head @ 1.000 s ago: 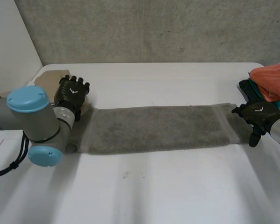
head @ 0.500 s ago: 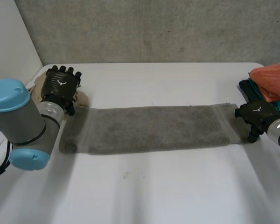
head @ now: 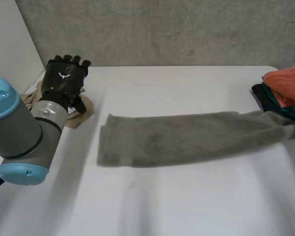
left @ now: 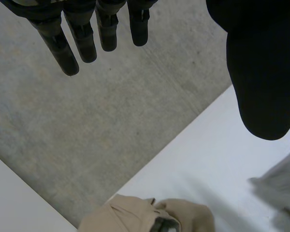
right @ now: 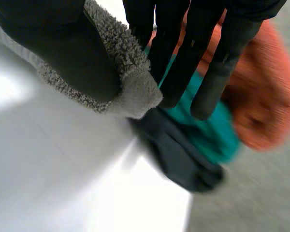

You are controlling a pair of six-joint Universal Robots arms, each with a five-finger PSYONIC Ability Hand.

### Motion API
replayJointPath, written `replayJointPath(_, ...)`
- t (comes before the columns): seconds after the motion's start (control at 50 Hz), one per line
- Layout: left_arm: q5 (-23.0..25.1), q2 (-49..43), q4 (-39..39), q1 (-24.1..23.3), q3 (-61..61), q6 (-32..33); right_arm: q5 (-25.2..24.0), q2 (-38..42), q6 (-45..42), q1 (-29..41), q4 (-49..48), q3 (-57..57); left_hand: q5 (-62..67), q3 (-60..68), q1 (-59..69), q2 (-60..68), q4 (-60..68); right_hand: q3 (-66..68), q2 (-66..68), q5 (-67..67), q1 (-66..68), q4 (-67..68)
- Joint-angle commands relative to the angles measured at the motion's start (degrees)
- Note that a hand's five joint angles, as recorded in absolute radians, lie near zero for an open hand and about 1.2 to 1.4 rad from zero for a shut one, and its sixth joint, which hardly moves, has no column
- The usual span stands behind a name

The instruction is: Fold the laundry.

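The left hand (head: pixel 65 78) has let go and lifted, fingers straight and spread, above the beige cloth (head: pixel 78 110), while the right hand (right: pixel 181 53) — pinching one end of the grey towel (head: pixel 177 137) — has dragged it along the table (head: pixel 187 196) towards the clothes pile (head: pixel 285 86), the towel already folded lengthwise into a long narrow strip.

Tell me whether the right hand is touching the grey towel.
Touching. In the right wrist view the right hand pinches an end of the grey towel between its thumb and fingers.

no readable text, labels or numbers
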Motion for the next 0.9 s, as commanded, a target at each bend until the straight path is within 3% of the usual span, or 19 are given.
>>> replayJointPath(0.02, 0.0, 2.7, 0.0, -0.2, -2.4, 0.0, 0.6, -2.0, -7.0, -4.3, 0.0, -0.9, -2.7, -2.2, -0.9, -1.8, -1.6, 12.1, 12.6, 12.9, 17.3, 11.4)
replayJointPath(0.12, 0.0, 3.3, 0.0, -0.1, -3.3, 0.0, 1.0, -2.9, -9.1, -1.0, -0.2, -2.4, -2.7, -2.2, -0.9, -1.8, -1.6, 12.1, 12.6, 12.9, 17.3, 11.4)
replayJointPath(0.34, -0.2, 6.1, -0.5, -0.2, -4.5, -0.2, -6.0, -5.1, 0.0, 31.6, -7.6, -4.9, -2.7, -2.2, -0.9, -1.8, -1.6, 12.1, 12.6, 12.9, 17.3, 11.4)
replayJointPath(0.46, -0.2, 6.3, -0.4, -1.2, -5.0, -0.2, -10.6, 2.7, -0.2, 47.3, -14.6, -5.5, -2.7, -2.2, -0.9, -1.8, -1.6, 12.1, 12.6, 12.9, 17.3, 11.4)
replayJointPath(0.52, -0.3, 6.0, -0.4, -1.9, -5.1, -0.2, -11.2, 8.0, -0.9, 51.6, -16.7, -6.2, -2.7, -2.2, -0.9, -1.8, -1.6, 12.1, 12.6, 12.9, 17.3, 11.4)
replayJointPath(0.62, -0.2, 5.0, -0.3, -3.4, -4.9, -0.1, -10.8, 12.6, -2.5, 54.7, -17.4, -6.8, -2.7, -2.2, -0.9, -1.8, -1.6, 8.8, 9.3, 9.6, 14.0, 8.2)
replayJointPath(0.64, -0.2, 4.7, -0.3, -3.5, -4.8, -0.1, -9.9, 12.4, -2.6, 54.7, -17.4, -6.7, -2.7, -2.2, -0.9, -1.8, -1.6, -1.2, -0.7, -0.4, 4.0, -1.9)
replayJointPath(0.66, -0.2, 4.2, -0.3, -3.9, -4.6, -0.1, -8.9, 11.6, -2.3, 54.7, -17.2, -6.7, -2.7, -2.2, -0.9, -1.8, -1.6, -29.6, -29.2, -28.8, -24.4, -30.3)
replayJointPath(0.7, -0.3, 3.0, -0.3, -4.9, -3.9, 0.0, -6.5, 10.1, -1.7, 54.7, -16.6, -6.7, -2.7, -2.2, -0.9, -1.8, -1.6, -57.9, -57.4, -57.1, -52.7, -58.6)
replayJointPath(0.74, -0.1, 2.6, -0.2, -5.7, -3.4, 0.0, -0.9, 7.0, -0.1, 54.5, -15.7, -5.5, -2.7, -2.2, -0.9, -1.8, -1.6, -57.9, -57.4, -57.1, -52.7, -58.6)
replayJointPath(0.82, -0.1, 1.2, 0.0, -7.8, -1.6, 0.0, 5.8, 2.3, 6.8, 50.7, -11.6, -2.8, -2.7, -2.2, -0.9, -1.8, -1.6, -57.9, -57.4, -57.1, -52.7, -58.6)
replayJointPath(0.9, -0.2, -0.7, 0.0, -10.1, 0.5, 0.0, 5.0, -2.3, 12.7, 42.5, -4.2, 1.8, -2.7, -2.2, -0.9, -1.8, -1.6, -57.9, -57.4, -57.1, -52.7, -58.6)
